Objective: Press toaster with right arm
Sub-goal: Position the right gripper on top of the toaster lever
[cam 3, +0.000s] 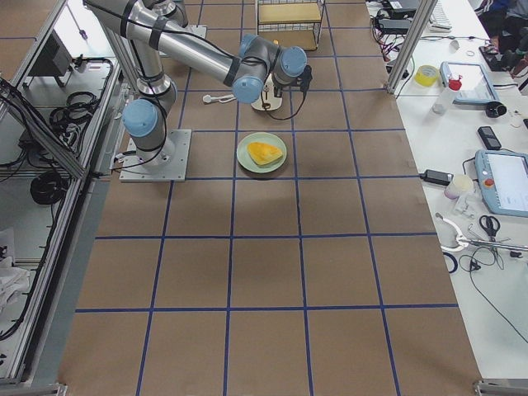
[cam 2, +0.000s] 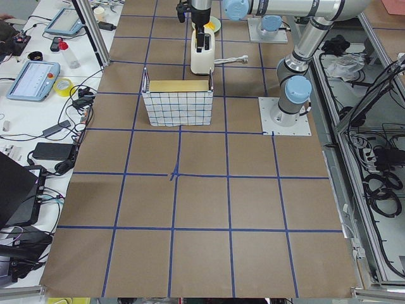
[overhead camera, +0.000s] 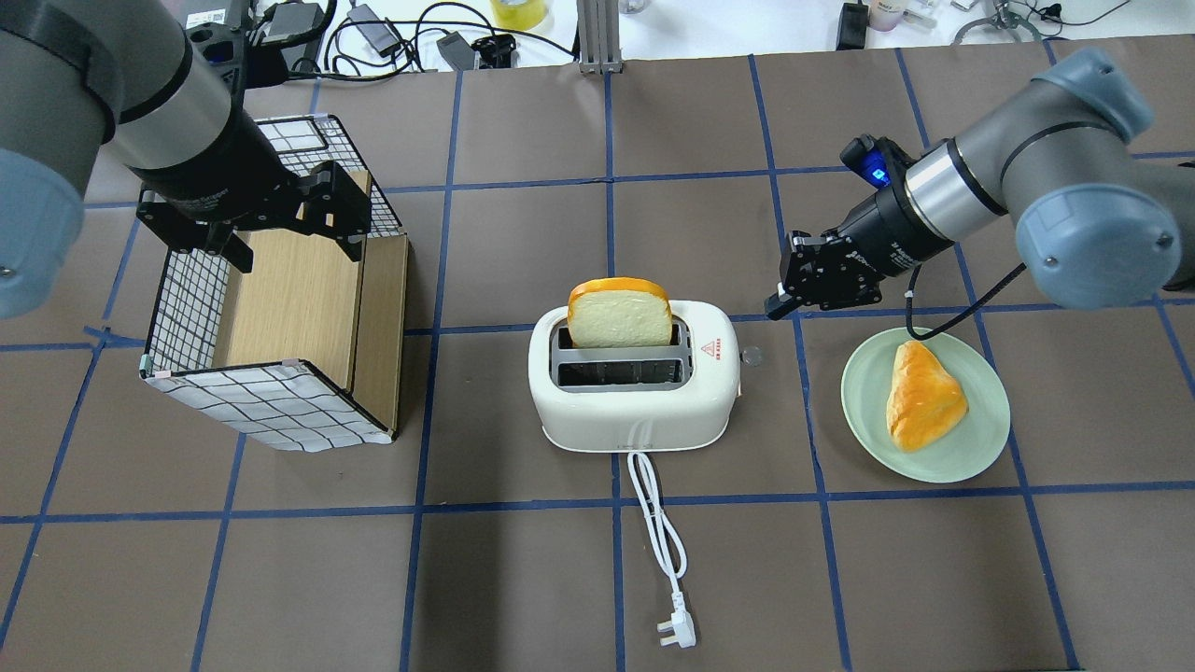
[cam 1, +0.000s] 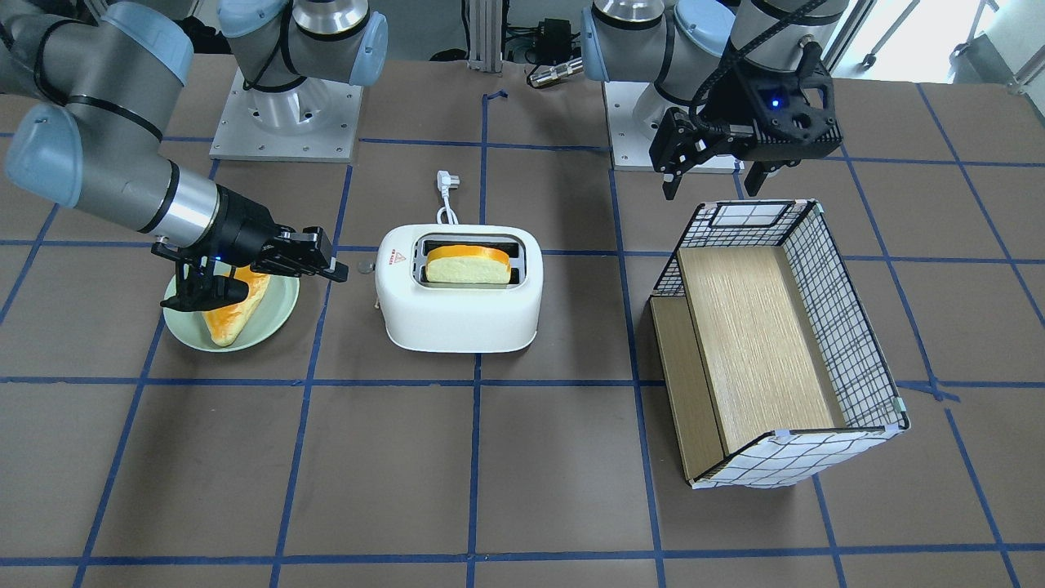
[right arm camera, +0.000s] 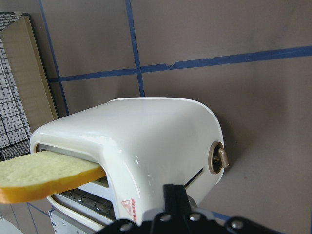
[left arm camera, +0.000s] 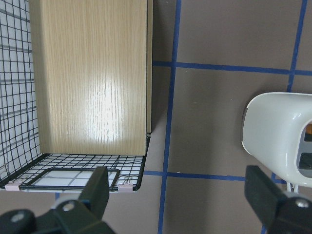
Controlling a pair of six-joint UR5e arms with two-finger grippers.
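The white toaster (overhead camera: pixel 635 411) stands mid-table, a bread slice (overhead camera: pixel 619 315) upright in its far slot. Its small round grey lever (overhead camera: pixel 752 356) is on the end that faces my right arm. My right gripper (overhead camera: pixel 782 304) is shut and empty, a short way from that end, above and beside the lever without touching it. In the right wrist view its closed fingertips (right arm camera: pixel 174 191) point at the toaster's end (right arm camera: pixel 161 141) and the lever (right arm camera: pixel 218 158). My left gripper (overhead camera: pixel 291 247) is open and empty over the checkered wire box (overhead camera: pixel 271 392).
A green plate (overhead camera: pixel 971 439) with a wedge of bread (overhead camera: pixel 924 397) sits just under and behind my right wrist. The toaster's white cord and plug (overhead camera: pixel 674 633) trail towards the robot's side. The wire box with its wooden insert lies on its side on the left.
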